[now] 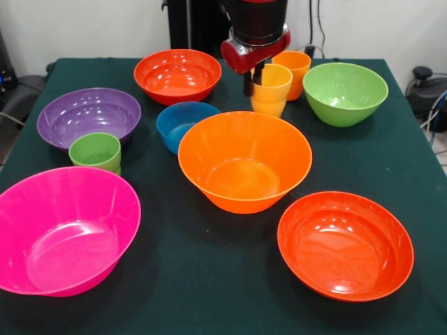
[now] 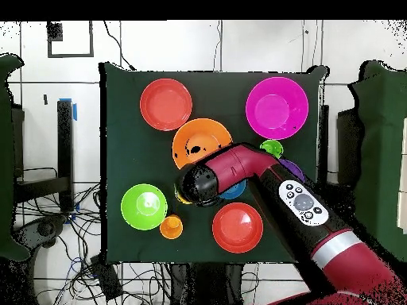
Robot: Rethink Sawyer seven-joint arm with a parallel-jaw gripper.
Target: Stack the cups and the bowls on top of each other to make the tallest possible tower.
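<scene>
My gripper (image 1: 253, 82) holds the left rim of the yellow cup (image 1: 271, 89), which hangs above the table next to the orange cup (image 1: 293, 70). The green cup (image 1: 96, 151) stands in front of the purple bowl (image 1: 89, 115). The large light orange bowl (image 1: 244, 160) sits mid-table and holds nothing. The small blue bowl (image 1: 183, 123) is just left of it. The pink bowl (image 1: 64, 230), two red-orange bowls (image 1: 177, 75) (image 1: 345, 244) and the lime green bowl (image 1: 345, 92) stand apart. In the overhead view my arm (image 2: 238, 171) covers the gripper and most of the blue bowl.
All bowls and cups but the held yellow cup stand singly on the dark green table (image 1: 209, 279). Cables and equipment lie beyond the table's right edge (image 1: 426, 91). The pedestal (image 1: 195, 24) stands behind the far edge.
</scene>
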